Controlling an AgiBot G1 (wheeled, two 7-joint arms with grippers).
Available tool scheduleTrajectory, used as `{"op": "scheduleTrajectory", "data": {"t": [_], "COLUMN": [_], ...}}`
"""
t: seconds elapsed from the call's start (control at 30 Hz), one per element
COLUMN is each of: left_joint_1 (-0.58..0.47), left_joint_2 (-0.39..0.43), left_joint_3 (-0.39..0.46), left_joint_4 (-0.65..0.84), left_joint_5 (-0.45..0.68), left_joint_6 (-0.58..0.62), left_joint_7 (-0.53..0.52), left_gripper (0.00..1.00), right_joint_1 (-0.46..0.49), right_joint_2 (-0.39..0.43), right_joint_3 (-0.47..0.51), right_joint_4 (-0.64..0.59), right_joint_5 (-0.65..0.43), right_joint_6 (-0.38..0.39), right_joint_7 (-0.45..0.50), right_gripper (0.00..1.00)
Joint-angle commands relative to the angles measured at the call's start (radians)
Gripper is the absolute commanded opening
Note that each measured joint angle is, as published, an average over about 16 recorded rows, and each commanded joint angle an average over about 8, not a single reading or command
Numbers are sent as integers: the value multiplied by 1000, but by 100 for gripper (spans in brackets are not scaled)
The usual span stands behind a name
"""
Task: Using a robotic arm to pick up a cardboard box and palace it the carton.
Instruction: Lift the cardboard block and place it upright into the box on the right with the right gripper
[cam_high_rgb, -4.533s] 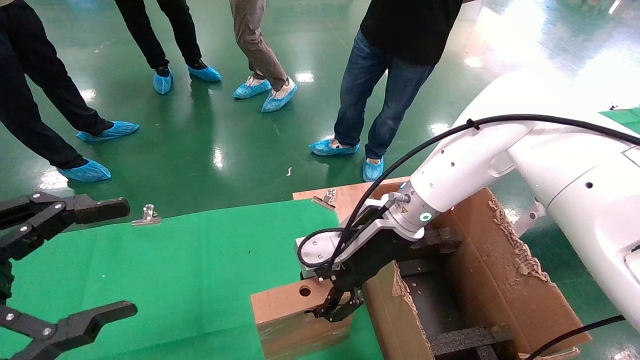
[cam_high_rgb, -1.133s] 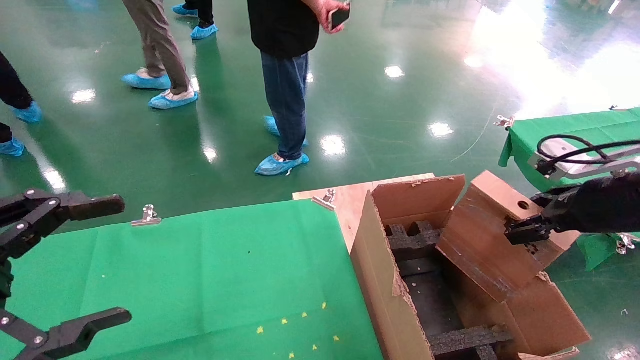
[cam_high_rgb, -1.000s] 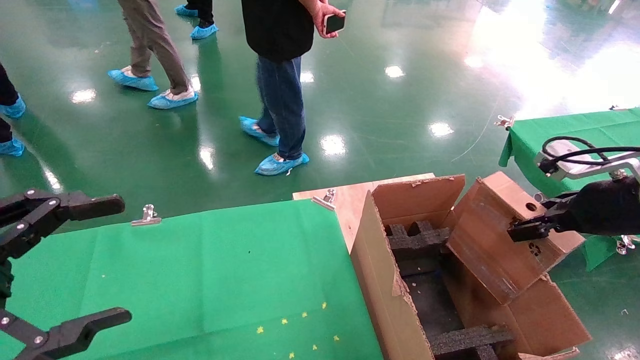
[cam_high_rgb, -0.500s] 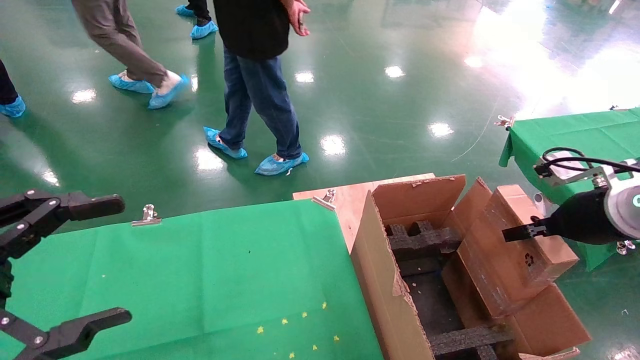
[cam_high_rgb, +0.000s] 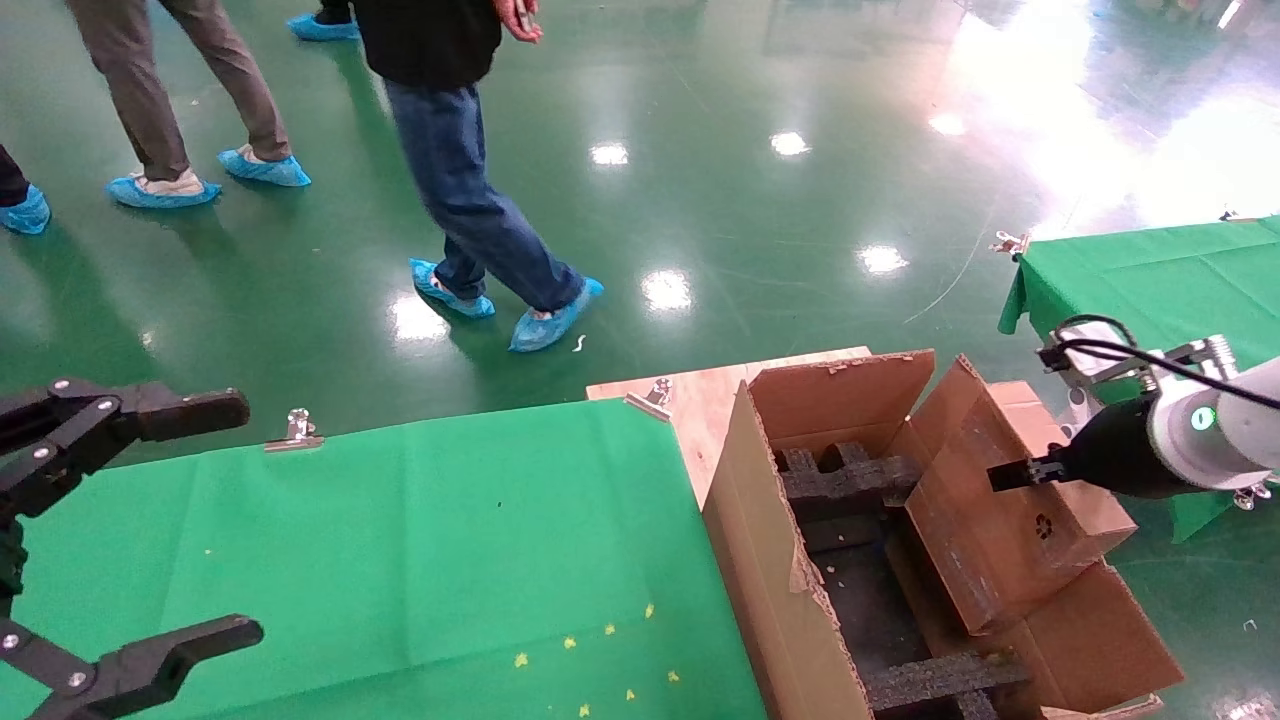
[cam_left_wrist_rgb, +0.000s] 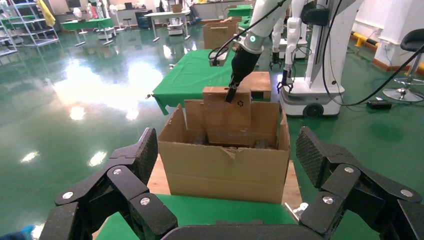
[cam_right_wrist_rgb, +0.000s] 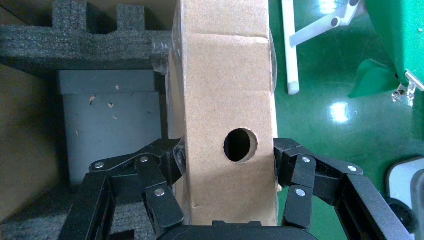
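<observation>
So the robotic arm (cam_high_rgb: 1215, 425) on the right has its right gripper (cam_right_wrist_rgb: 226, 172) clamped on the cardboard box (cam_high_rgb: 1010, 500), one finger pressed on each wide face, right up near the narrow end. That box is plain brown, flat and rectangular, with a round hole punched in the narrow face between the fingers, and there's a little recycling mark printed on one broad side. Some clear tape or film looks wrinkled along one edge.

The box is tilted, lower end already down inside the carton (cam_high_rgb: 790, 590), leaning against the carton's right-hand wall, upper end still poking out above the rim. The carton is the big corrugated one with chewed-up flap edges, sitting just off the right edge of the desk (cam_high_rgb: 400, 540). Inside it you can see black foam inserts (cam_high_rgb: 845, 475) at the far end and another strip near the front, with the box sitting beside the far insert.

The left gripper (cam_left_wrist_rgb: 227, 192) is parked over the left edge of the desk, fingers spread wide, holding nothing.

Green floor all around, a few people (cam_high_rgb: 450, 140) in blue shoe covers walking behind.
</observation>
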Motion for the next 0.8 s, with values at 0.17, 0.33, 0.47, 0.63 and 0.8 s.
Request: {"op": "scheduleTrajectory", "data": {"t": [0.17,0.33,0.47,0.63,0.8], "left_joint_1": [0,0,0,0,0], "left_joint_2": [0,0,0,0,0], "left_joint_3": [0,0,1,1,1], "left_joint_4": [0,0,0,0,0], "left_joint_5": [0,0,0,0,-1], "left_joint_6": [0,0,0,0,0], "left_joint_7": [0,0,0,0,0], "left_gripper": [100,100,100,100,100], "right_joint_1": [-43,-84,-114,-146,-172], "right_joint_2": [-20,-34,-45,-60,-74], "right_joint_3": [-20,-36,-47,-57,-65], "right_joint_4": [-1,-3,-5,-8,-12], "right_joint_5": [-40,-82,-111,-137,-150], "right_joint_6": [38,80,111,141,160], "right_joint_7": [42,82,113,151,177], "right_gripper": [0,0,0,0,0]}}
